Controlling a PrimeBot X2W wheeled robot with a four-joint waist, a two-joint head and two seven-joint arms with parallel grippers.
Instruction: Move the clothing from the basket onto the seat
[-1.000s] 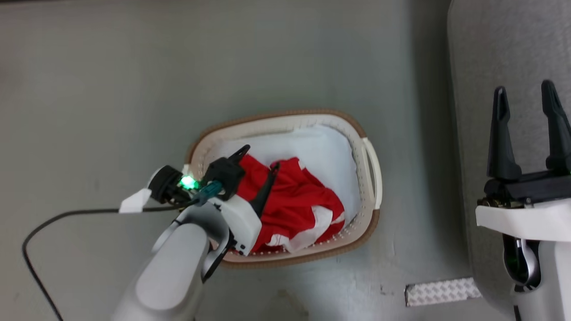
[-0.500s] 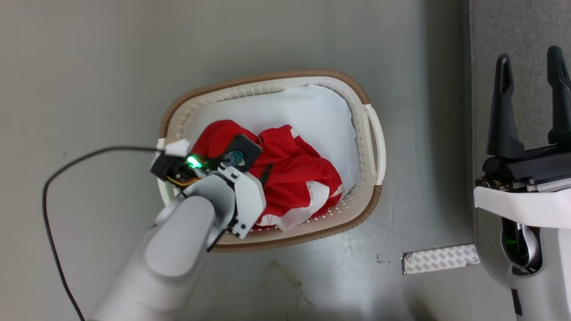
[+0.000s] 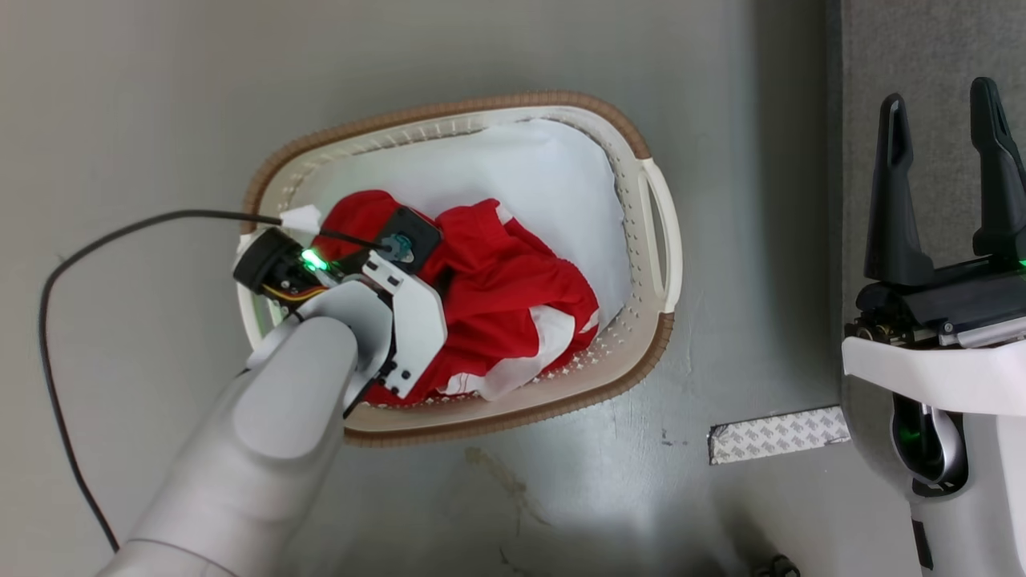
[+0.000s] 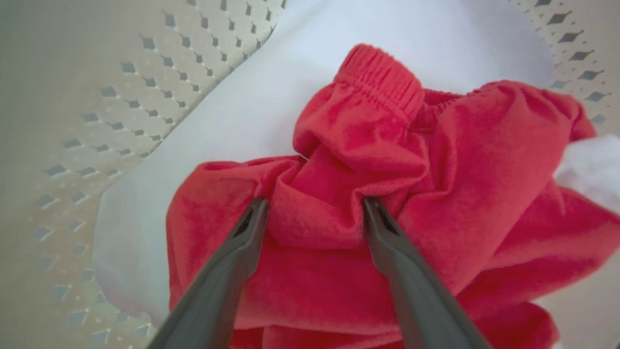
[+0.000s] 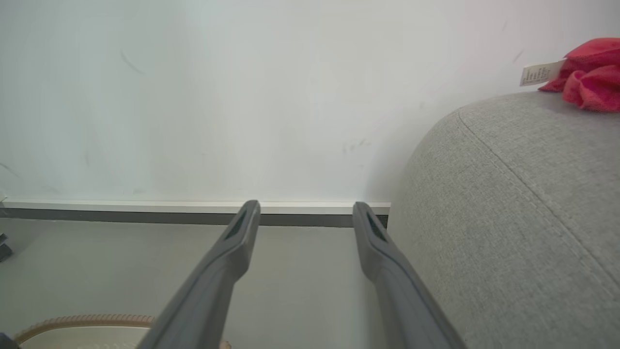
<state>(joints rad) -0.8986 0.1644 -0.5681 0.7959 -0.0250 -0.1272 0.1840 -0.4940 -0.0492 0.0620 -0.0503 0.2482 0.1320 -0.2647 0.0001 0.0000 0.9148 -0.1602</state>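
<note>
Leftmost, the left gripper (image 4: 315,202) spreads its dark fingers wide, tips pressed around a fold of soft, crumpled red clothing (image 3: 513,296) at the left end of the oval basket (image 3: 525,99). The basket is cream perforated plastic with a brown woven-look rim, lined by a smooth white pad (image 3: 529,168). Rightward, the right gripper (image 3: 939,92) stands wide and empty beside the grey woven seat (image 5: 508,218). The white label (image 5: 540,73) on the seat's red garment (image 5: 591,72) is unreadable.

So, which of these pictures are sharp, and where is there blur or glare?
Head view: sharp, pale glare on the floor below the basket. Left wrist view: the red clothing is sharp, the basket wall soft at the left edge. Right wrist view: even light, the seat weave crisp.
</note>
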